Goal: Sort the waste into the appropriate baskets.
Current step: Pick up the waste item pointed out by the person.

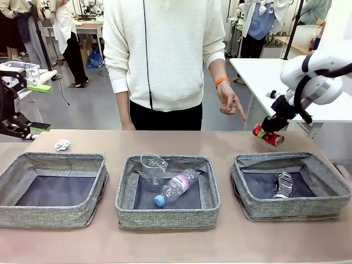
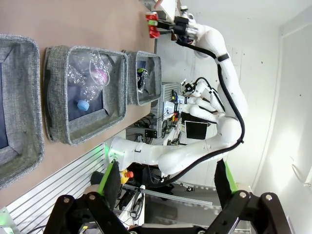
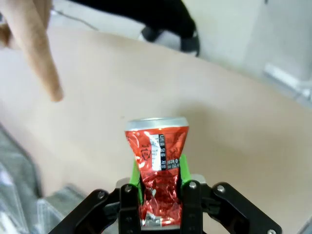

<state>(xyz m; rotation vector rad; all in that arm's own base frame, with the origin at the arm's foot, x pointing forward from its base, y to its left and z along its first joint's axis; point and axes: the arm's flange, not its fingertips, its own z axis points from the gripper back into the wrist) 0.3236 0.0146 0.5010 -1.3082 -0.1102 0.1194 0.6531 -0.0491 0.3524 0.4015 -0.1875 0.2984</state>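
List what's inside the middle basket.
A clear cup and a blue-capped bottle lie in the middle basket. Its dark lining shows around them; the near wall hides the floor's front strip.

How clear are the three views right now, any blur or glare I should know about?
Front view: even light, mostly sharp, the moving right gripper and can slightly blurred. Right wrist view: red can fairly sharp, the person's finger and background blurred. Left wrist view: rolled sideways, far wall washed out.
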